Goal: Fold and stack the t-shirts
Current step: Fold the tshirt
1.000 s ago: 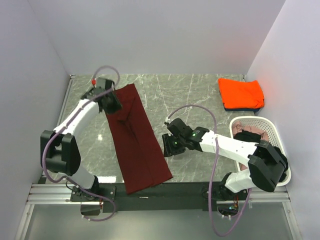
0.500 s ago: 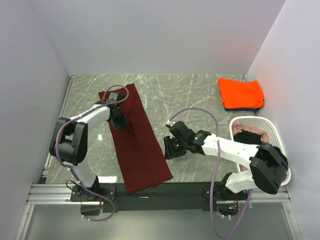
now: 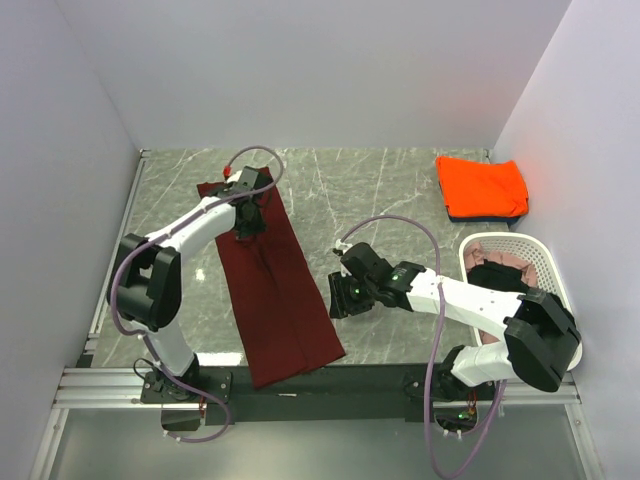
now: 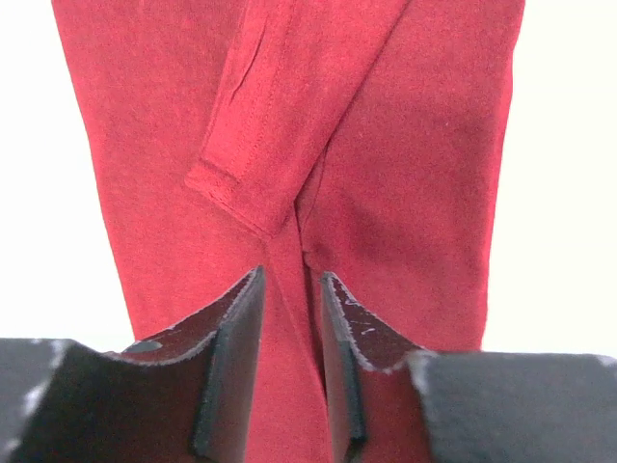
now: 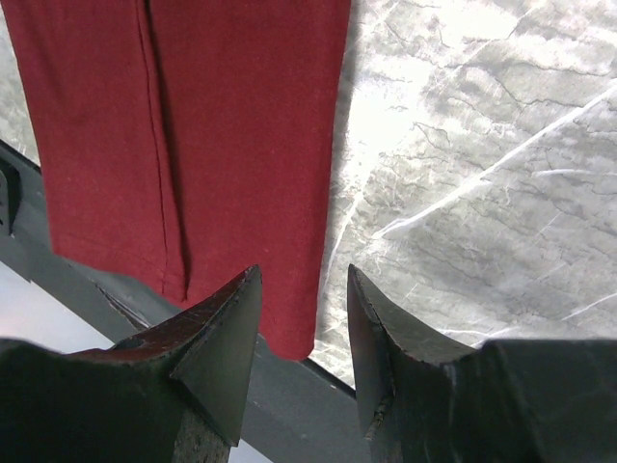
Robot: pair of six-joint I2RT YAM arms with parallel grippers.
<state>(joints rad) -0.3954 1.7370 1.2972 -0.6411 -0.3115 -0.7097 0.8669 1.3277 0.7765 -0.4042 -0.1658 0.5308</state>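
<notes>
A dark maroon t-shirt lies on the marble table as a long folded strip, running from the far left to the near edge. My left gripper hovers over its far part, open by a narrow gap, with flat maroon cloth and a folded-in sleeve below the fingers. My right gripper is open beside the strip's right edge, its fingertips to either side of the near corner. An orange t-shirt lies folded on a dark blue one at the far right.
A white perforated basket at the right edge holds a black t-shirt and a pale pink one. The table's dark front rail runs just under the maroon shirt's near end. Walls close in the left, back and right.
My left gripper has moved from the shirt's far-left corner rightward onto its upper middle, uncovering that corner. The right gripper has shifted only slightly.
</notes>
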